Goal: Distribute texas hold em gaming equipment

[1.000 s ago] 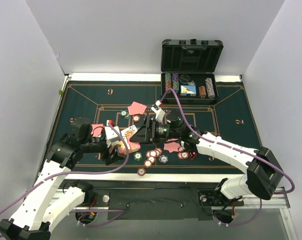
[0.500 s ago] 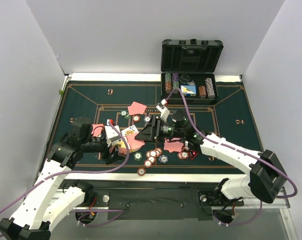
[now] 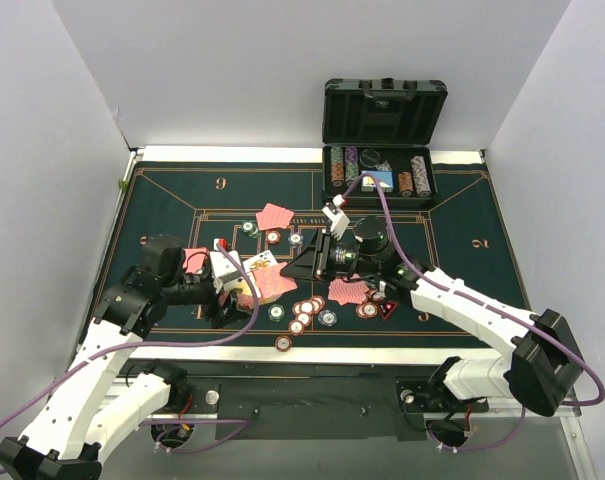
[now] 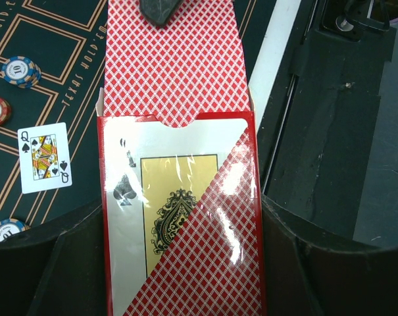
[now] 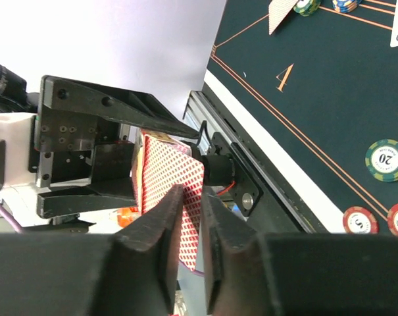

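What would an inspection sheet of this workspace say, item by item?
Surface: green felt mat, orange lines.
Job's things: poker chips and red-backed playing cards scattered on it; card box, open.
Clutter: nothing seen.
Hands: left hand holds the card box; right hand pinches a red-patterned sheet sticking out of it, flap or card unclear.
Cables: purple cable on each arm.
Surroundings: open black case at the far edge, chips inside; white walls.

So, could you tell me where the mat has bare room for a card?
Bare mat lies at the far left around the 9 and at the right around the 2. The middle is crowded: chips, cards and the held card box.
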Controlling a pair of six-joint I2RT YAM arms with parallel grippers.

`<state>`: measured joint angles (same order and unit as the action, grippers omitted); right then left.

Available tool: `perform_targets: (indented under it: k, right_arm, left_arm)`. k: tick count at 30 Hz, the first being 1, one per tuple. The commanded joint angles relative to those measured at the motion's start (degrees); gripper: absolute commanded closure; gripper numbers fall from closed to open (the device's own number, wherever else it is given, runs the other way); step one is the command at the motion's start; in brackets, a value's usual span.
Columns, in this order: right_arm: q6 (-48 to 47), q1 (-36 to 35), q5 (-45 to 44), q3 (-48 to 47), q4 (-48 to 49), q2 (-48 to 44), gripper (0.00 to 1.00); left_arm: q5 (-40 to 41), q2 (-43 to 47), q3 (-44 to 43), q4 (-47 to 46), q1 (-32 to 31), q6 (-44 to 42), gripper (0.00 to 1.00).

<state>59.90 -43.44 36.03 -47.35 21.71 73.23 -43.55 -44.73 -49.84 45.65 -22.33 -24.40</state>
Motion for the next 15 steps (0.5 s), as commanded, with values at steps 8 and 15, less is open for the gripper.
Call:
perform_targets:
  k: [8,15]
  right_arm:
    - [0.04,5.64,1.23,-1.86,-3.43,-6.52,1.0]
    - [-5.83,9.24,1.06,-5.98,-11.85,-8.1,1.0]
  left_arm:
    - [-1.71,1.49,-2.1,-4.69,0.27,0.15,1.0]
    - [-1.63,1.58,-2.45,-4.43,0.27,0.15,1.0]
